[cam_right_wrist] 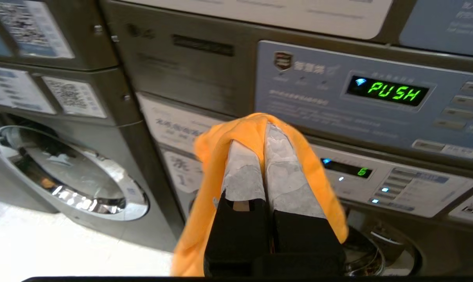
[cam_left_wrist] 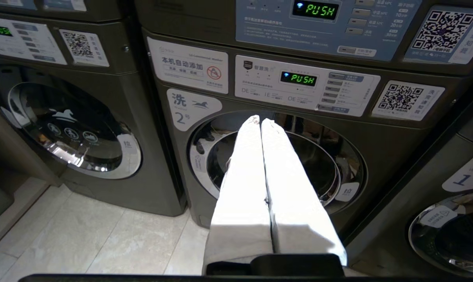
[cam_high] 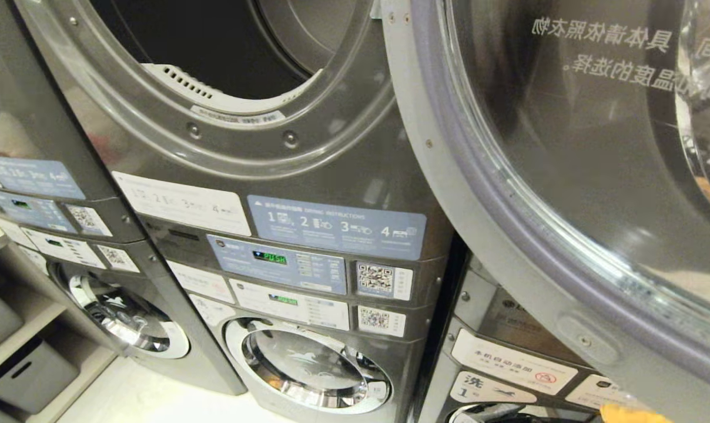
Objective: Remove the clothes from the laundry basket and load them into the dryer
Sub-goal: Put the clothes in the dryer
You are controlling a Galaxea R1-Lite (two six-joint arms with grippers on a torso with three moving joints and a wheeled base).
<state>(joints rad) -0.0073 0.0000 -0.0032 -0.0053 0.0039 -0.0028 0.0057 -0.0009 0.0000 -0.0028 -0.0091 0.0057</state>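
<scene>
Left pincer [cam_left_wrist: 261,121] pressed together (empty), right pincer [cam_right_wrist: 266,127] clamped on cloth

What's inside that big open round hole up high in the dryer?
Inside the dryer opening it looks dark, with only a pale perforated panel at the bottom edge. No clothes show there. The deeper drum is too dark to see.

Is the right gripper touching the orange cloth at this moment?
Touching. The right wrist view shows it: the right gripper is shut on the orange cloth, which drapes over both fingertips and hangs down along both sides of the fingers.
</scene>
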